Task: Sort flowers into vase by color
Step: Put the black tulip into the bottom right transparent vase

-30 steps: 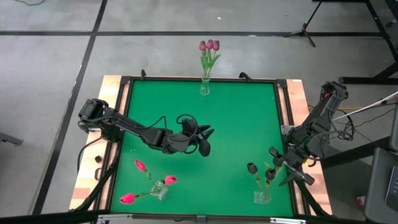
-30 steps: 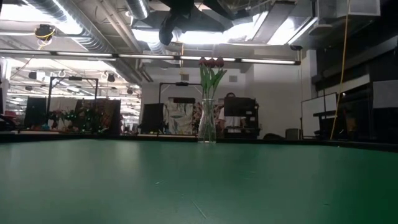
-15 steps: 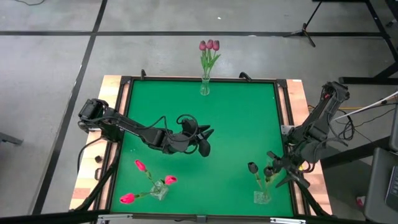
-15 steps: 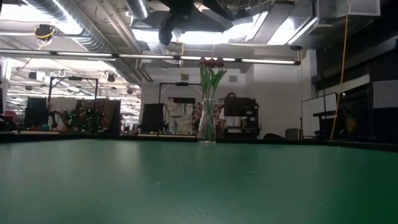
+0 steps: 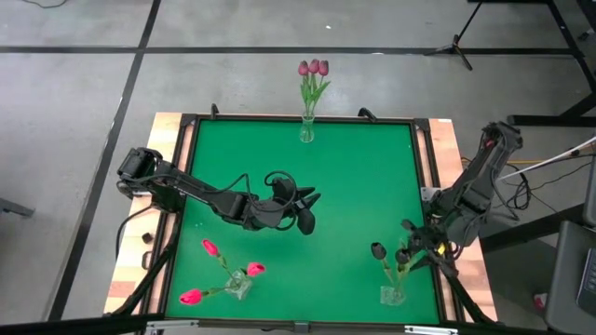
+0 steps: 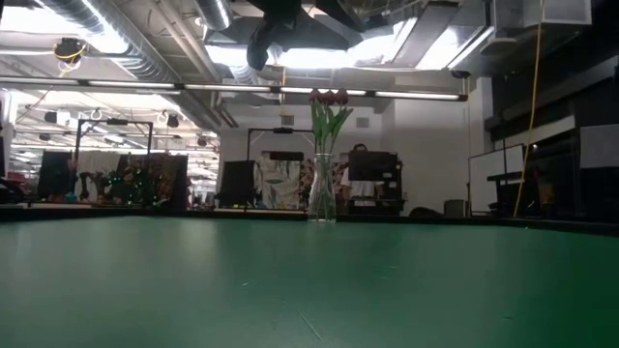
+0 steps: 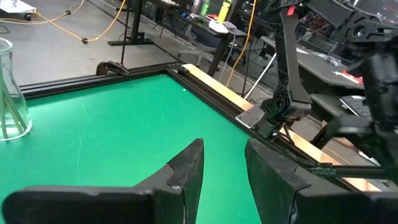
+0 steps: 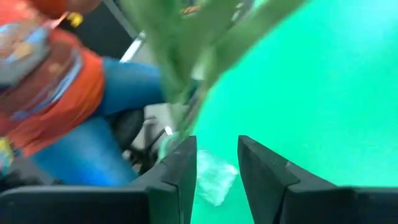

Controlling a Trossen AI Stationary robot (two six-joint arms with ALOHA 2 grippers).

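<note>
Seen from above, a green table (image 5: pixel 307 186) with a black frame carries three glass vases. The far-edge vase (image 5: pixel 306 130) stands at the middle of the far edge and holds three mauve-purple tulips (image 5: pixel 313 68) upright on green stems; the low view shows the same vase (image 6: pixel 321 188) and blooms (image 6: pixel 328 98) against the room behind.

The near-left vase (image 5: pixel 238 284) sits by the near-left corner and holds three pink-red tulips (image 5: pixel 209 247), their stems splayed outward and low over the green surface.

The near-right vase (image 5: pixel 392 295) sits by the near-right corner and holds near-black tulips (image 5: pixel 377 251) on green stems.

The left gripper (image 5: pixel 312 198) hovers over the middle of the table, left of centre. In the left wrist view its two dark fingers (image 7: pixel 186 177) stand apart with bare green table between them and nothing pinched.

The right gripper (image 5: pixel 412 249) is over the near-right corner, at the dark tulip heads above the near-right vase. In the right wrist view its fingers (image 8: pixel 180 174) stand apart, with blurred green stems and leaves (image 8: pixel 186 56) just ahead of them and the glass vase (image 8: pixel 214 177) showing in the gap; whether they touch or grip a stem cannot be told.

Beyond the table's edge, the right wrist view also shows a person (image 8: pixel 56 99) in an orange top and blue trousers.
</note>
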